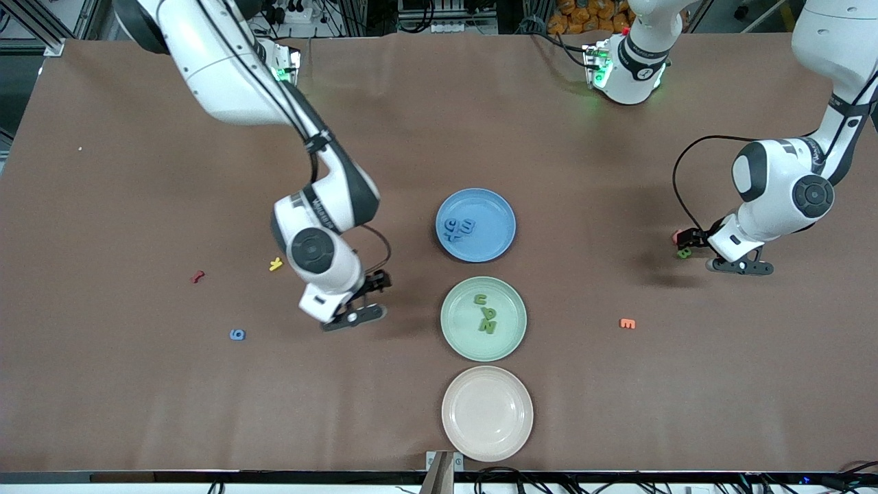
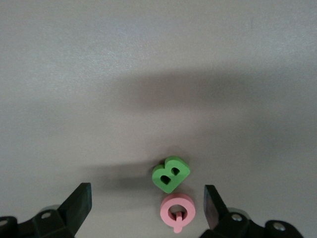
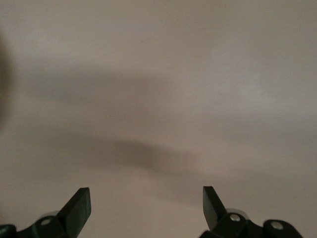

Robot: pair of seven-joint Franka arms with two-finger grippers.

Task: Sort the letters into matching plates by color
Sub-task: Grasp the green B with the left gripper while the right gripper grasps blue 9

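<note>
Three plates stand in a row mid-table: a blue plate (image 1: 492,209) with blue letters (image 1: 459,228) in it, a mint green plate (image 1: 458,333) with green letters (image 1: 485,314), and a bare pinkish-beige plate (image 1: 487,413) nearest the camera. My left gripper (image 1: 691,240) (image 2: 147,198) is open, low over a green B (image 2: 171,173) (image 1: 684,253) and a pink Q (image 2: 178,212) (image 1: 677,237). The Q lies between the fingers, close to one of them. My right gripper (image 1: 376,281) (image 3: 147,198) is open over bare table, beside the green plate.
Loose letters lie on the brown table: a red one (image 1: 197,276), a yellow one (image 1: 276,263) and a blue one (image 1: 237,334) toward the right arm's end, and an orange one (image 1: 627,323) toward the left arm's end.
</note>
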